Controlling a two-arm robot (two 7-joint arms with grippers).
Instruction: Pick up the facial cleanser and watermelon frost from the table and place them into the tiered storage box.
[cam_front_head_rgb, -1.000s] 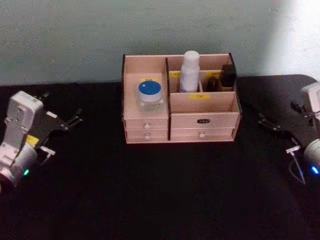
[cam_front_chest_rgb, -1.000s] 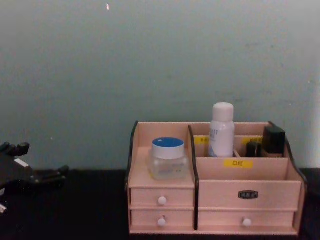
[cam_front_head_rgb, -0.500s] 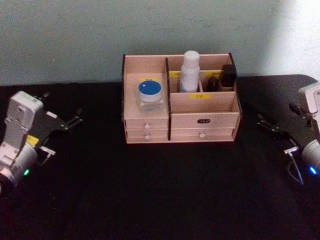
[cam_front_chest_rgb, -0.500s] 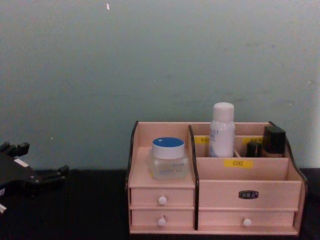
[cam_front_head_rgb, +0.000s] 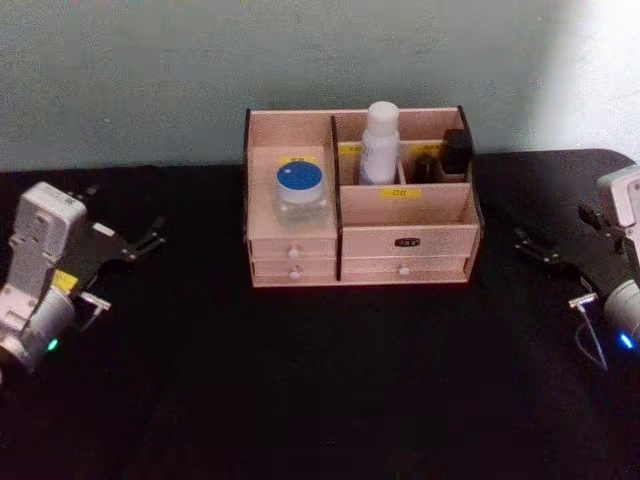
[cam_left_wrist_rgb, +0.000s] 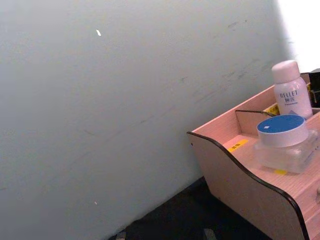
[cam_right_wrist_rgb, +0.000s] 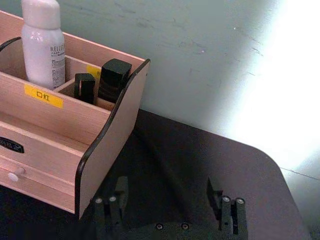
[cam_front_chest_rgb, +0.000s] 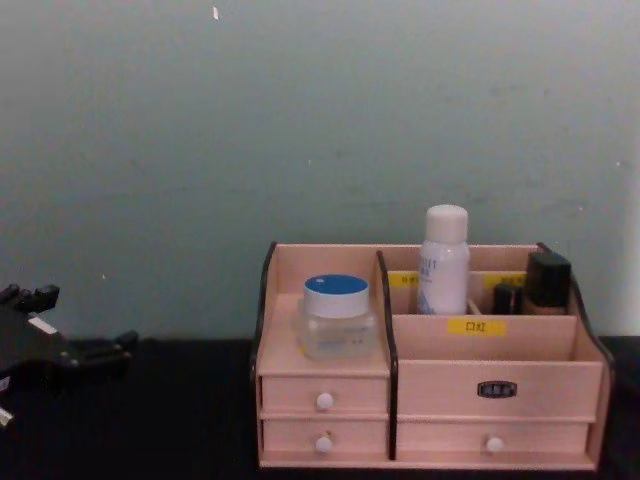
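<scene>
The tiered storage box (cam_front_head_rgb: 405, 241) stands at the back middle of the black table. The facial cleanser (cam_front_head_rgb: 379, 145) stands upright in its upper rear compartment, also in the chest view (cam_front_chest_rgb: 444, 262). The watermelon frost (cam_front_head_rgb: 300, 191), a clear jar with a blue lid, sits on the left shelf above the small drawers (cam_front_chest_rgb: 336, 317). My left gripper (cam_front_head_rgb: 153, 238) rests open at the far left, well away from the box. At the far right my right gripper (cam_front_head_rgb: 527, 247) is open and holds nothing; its own wrist view shows the fingers (cam_right_wrist_rgb: 111, 206) spread wide.
Two small black bottles (cam_front_head_rgb: 447, 155) stand in the box's rear right compartments, beside the cleanser. A pale wall runs behind the table. Black tabletop stretches in front of the box and between it and each gripper.
</scene>
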